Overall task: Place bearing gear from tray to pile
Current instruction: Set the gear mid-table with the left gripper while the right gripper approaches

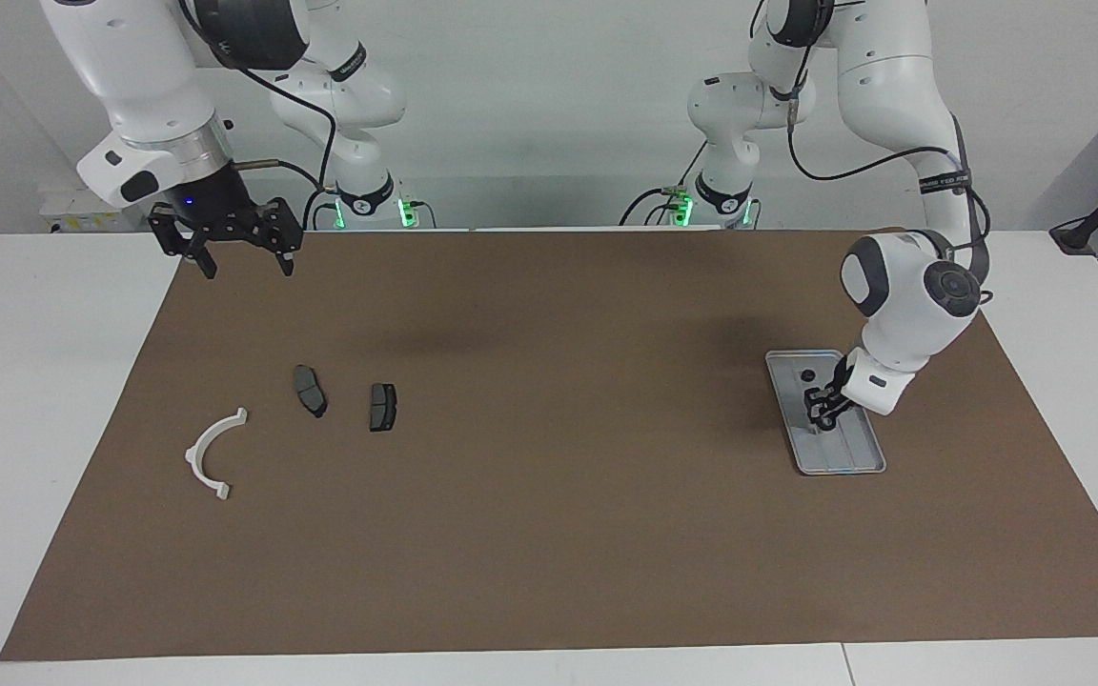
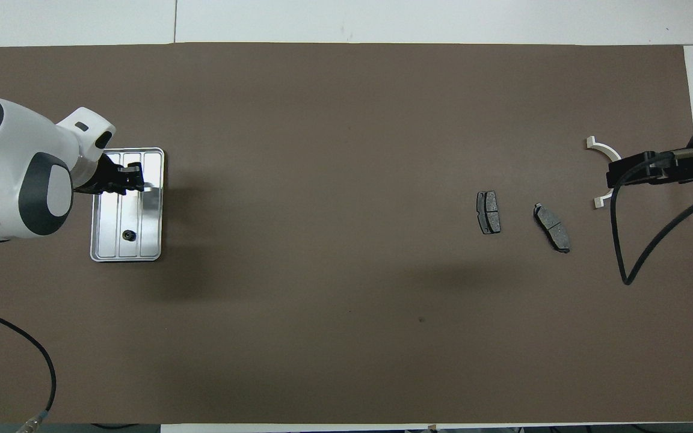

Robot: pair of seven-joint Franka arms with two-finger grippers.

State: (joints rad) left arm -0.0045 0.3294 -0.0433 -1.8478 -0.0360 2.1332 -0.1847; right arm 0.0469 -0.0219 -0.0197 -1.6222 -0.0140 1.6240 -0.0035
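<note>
Left gripper [image 1: 825,416] sits low in the tray [image 1: 868,464] at frame right, fingers narrowed over a small dark part to lift it; whether it is gripped, cannot tell. Right gripper [image 1: 242,267] waits wide open at upper left, above the pile [image 1: 311,391].

The left arm bends down steeply, its tool [image 1: 825,416] low and nearly closed. The right arm waits, its tool [image 1: 242,262] raised, fingers spread.
</note>
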